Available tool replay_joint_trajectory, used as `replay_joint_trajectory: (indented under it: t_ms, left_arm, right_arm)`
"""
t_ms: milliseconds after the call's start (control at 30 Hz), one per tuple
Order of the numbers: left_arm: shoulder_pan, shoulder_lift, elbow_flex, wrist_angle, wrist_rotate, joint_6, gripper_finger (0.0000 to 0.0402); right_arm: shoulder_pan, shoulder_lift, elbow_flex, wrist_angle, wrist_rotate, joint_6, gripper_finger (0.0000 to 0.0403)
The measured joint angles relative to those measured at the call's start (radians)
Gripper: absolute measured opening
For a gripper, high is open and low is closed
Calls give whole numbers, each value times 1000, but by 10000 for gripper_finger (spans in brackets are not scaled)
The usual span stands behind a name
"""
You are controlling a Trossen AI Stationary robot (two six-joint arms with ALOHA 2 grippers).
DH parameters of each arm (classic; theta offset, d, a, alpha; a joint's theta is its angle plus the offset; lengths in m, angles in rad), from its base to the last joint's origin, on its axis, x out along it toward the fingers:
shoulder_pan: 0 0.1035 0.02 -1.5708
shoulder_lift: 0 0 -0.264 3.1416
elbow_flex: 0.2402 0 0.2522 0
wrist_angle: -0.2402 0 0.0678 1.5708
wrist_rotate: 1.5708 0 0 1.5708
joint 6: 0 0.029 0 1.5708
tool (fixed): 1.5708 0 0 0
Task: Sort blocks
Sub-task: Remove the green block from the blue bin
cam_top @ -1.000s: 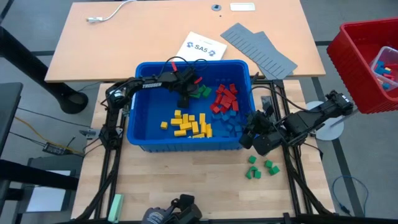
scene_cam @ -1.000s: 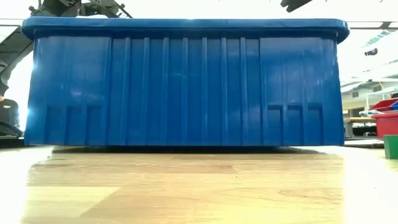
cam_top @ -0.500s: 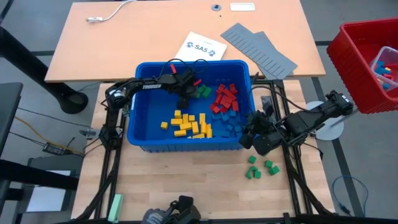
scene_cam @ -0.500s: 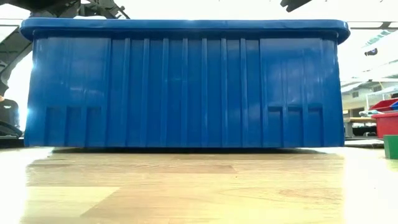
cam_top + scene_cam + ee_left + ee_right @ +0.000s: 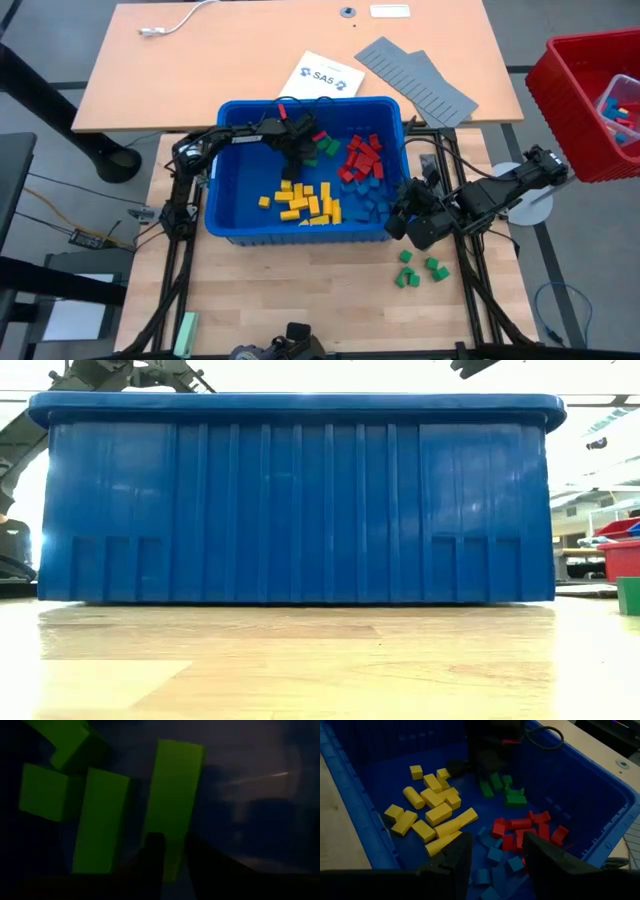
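From above, we have the left gripper down inside the blue bin, right at the green blocks near the bin's far wall; from here we can't tell how its fingers stand. Red blocks lie just beside the green, yellow blocks sit toward the near wall, blue blocks at the right side. The right gripper hangs just outside the bin's right near corner, and several loose green blocks lie on the table below it. A red crate stands well off to the right with a few blocks in it. At table level we only get the bin's ribbed wall. On the left wrist, the fingers are a narrow gap apart with the end of one green block between the tips; whether they clamp it, we can't tell. On the right wrist, the fingers stand apart, empty, before the blue and red blocks.
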Motion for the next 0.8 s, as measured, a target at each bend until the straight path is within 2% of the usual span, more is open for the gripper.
replay_joint_trajectory:
  t_ms: [200, 267, 467, 667, 800]
  left_arm:
    - [-3, 0, 107, -70, -9, -116, 84]
    - [4, 0, 139, -63, -8, -203, 84]
    - [20, -1, 161, 67, 113, -552, 83]
    - [19, -3, 114, 231, 21, -824, 73]
    - [16, -6, 102, 268, 5, -946, 65]
  right_arm:
    - [0, 0, 0, 0, 0, 0, 162]
    - [0, 0, 0, 0, 0, 0, 162]
    - [0, 0, 0, 0, 0, 0, 162]
    - [0, 0, 0, 2, 0, 0, 162]
    - [3, 0, 0, 2, -11, 0, 162]
